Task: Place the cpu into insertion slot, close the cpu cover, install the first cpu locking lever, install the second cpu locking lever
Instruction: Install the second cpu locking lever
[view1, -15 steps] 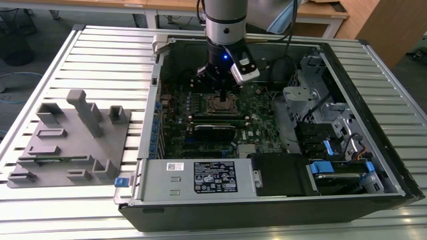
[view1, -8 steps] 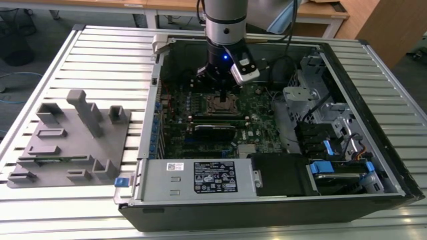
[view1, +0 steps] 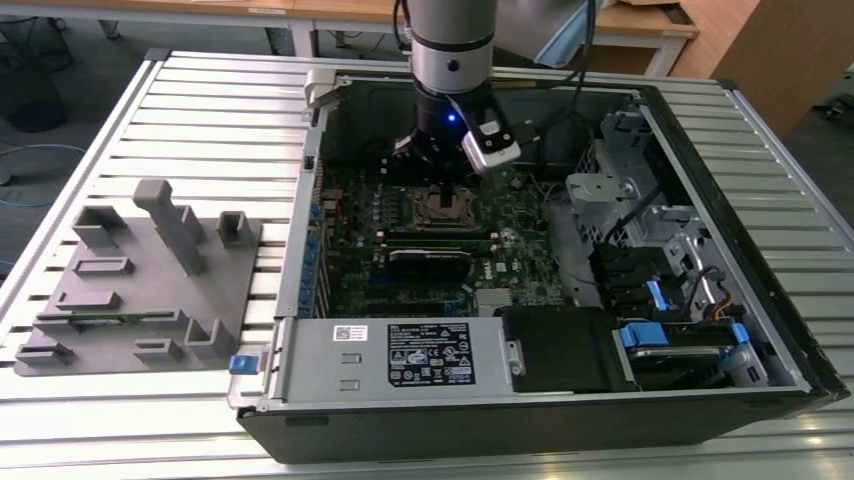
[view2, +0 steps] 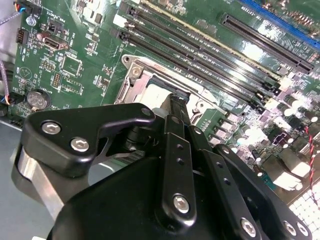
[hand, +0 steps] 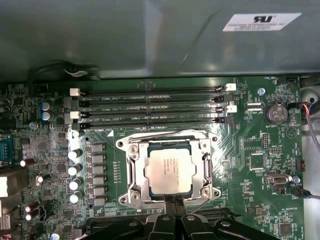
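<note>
Sitting flat in the dark square insertion slot (hand: 170, 172), centre of the first wrist view, the dull silver square cpu (hand: 169, 171) faces up beneath the silvery windowed cpu cover (hand: 137, 170). The black gripper (hand: 174, 199), fingers pressed together, touches its lower edge.

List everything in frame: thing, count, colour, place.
cpu: one, silver-grey top, seated in the insertion slot.
insertion slot: one, silvery rim, on the motherboard beside the memory slots.
cpu cover: one, silvery frame, lying down around the chip.
motherboard: one, green, inside the computer case.
memory slots: eight, black, long, four on each side of the socket.
computer case: one, black and grey, open, lying on the table.
power supply: one, grey with a black label, at the case's near edge in the exterior view.
fixture block: one, grey, on the table at the exterior view's left.
table: one, slatted, silver.
gripper: one, black, fingertips together at the socket's edge.
</note>
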